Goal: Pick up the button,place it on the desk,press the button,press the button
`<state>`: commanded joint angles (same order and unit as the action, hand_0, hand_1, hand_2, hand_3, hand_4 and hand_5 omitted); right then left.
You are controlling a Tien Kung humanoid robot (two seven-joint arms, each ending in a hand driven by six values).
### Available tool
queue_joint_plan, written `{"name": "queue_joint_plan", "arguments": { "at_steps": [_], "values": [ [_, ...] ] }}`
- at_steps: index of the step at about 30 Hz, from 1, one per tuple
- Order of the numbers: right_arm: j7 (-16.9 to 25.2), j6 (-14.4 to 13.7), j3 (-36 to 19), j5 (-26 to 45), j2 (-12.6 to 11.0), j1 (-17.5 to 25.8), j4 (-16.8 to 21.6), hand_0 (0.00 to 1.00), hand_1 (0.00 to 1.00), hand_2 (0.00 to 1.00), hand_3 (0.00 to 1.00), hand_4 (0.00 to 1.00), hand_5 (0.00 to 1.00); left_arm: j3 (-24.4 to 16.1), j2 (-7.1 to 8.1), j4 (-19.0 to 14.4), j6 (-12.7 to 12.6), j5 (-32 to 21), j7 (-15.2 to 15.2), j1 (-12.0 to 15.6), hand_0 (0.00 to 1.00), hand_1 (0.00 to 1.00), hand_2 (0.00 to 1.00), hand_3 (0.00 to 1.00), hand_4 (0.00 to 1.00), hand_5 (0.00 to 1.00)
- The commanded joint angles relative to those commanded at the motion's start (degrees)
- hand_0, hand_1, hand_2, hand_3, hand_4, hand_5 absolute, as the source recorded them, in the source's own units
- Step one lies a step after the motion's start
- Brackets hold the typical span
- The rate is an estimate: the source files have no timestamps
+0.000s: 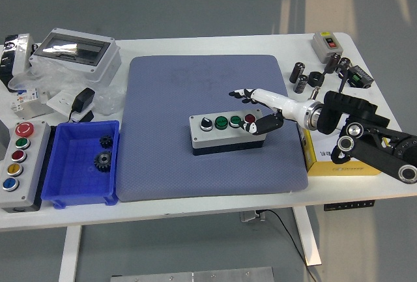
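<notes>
Head view: a white table (195, 204) carries a blue-grey mat (176, 86) with a fine woven-looking texture and rounded corners; on the mat lies the button box (228, 134), a grey rectangular case on a dark base, with a black-and-white selector knob, two round green buttons and a red button (249, 119) in a row on top. The right hand (255, 107) comes in from the right on a black jointed arm (371, 142) with a white forearm shell; its fingers (240, 93) are spread and hold nothing, the upper ones stretched out above the mat past the box, the dark thumb (266, 124) lying at the box's right end close by the red button; whether it touches the button cannot be told.

At the left, a blue plastic bin (78, 197) with straight walls holds two small dark metal gears (102, 159); just beside it lies a long grey panel (18, 165) with red, green, yellow and blue round buttons, its near end close to the table edge. Behind these stand a grey enclosure (75, 53) with a clear lid, crumpled clear bags and a black plug (82, 99); the parts at the far left are cut off by the frame. At the right are small black cylinders (300, 77), a grey switch box (327, 44) and a yellow pad (339, 165), partly hidden by the arm.
</notes>
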<state>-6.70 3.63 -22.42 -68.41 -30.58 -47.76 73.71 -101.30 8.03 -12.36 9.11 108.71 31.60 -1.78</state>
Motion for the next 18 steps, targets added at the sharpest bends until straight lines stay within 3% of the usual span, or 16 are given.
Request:
{"name": "queue_joint_plan", "arguments": {
  "at_steps": [5, 18],
  "values": [
    [0.4, 0.0, 1.9, 1.3, 0.4, -0.3, -1.5, 0.998, 0.969, 0.998, 0.998, 0.570, 0.002, 0.0, 0.13, 0.1, -0.1, 0.1, -0.6, -0.2, 0.694, 0.640, 0.567, 0.627, 0.652, 0.146],
    [0.1, 0.6, 1.5, 3.4, -2.5, 0.6, 2.6, 0.993, 0.956, 0.991, 0.998, 0.571, 0.002, 0.7, -0.12, 0.4, -0.8, -0.9, -1.3, 0.1, 0.695, 0.635, 0.566, 0.628, 0.666, 0.152]
  ]
}}
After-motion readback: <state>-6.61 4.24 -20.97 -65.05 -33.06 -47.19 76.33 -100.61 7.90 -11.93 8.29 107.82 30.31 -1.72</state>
